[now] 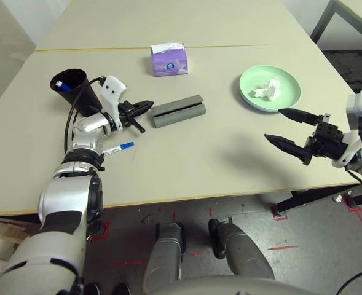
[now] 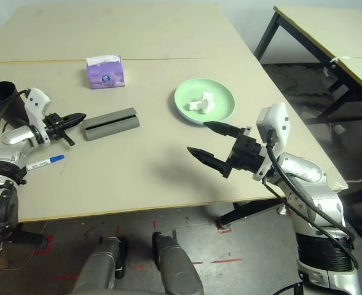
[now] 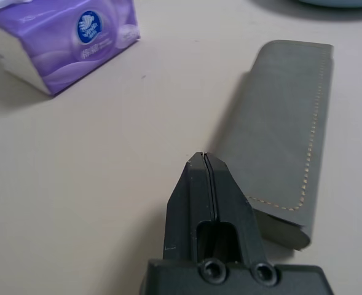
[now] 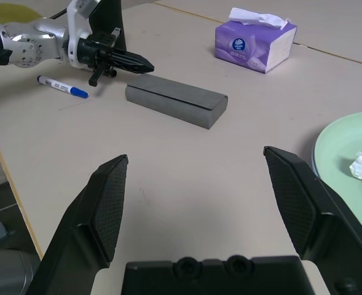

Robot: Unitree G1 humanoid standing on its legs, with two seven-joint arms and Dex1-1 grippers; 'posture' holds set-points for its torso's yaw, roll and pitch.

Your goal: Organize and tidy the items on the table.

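On the beige tabletop [image 1: 187, 160], our left tool [image 1: 145, 106], fingers pressed together and empty, points at the near end of the grey glasses case [image 1: 178, 111], which lies at the tabletop's centre. Our right tool [image 2: 212, 142] hangs spread wide at four o'clock, just short of the light-green plate [image 2: 220, 110] holding the crumpled tissue [image 2: 200, 102]. We judge a grasp of the marker is next: we should keep low, open the left fingers and go slowly so the marker does not roll. A blue-capped marker [image 1: 118, 149] lies at eight o'clock.

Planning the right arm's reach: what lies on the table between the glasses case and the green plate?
Nothing: between the glasses case and the green plate is bare tabletop, seen from both eye views.
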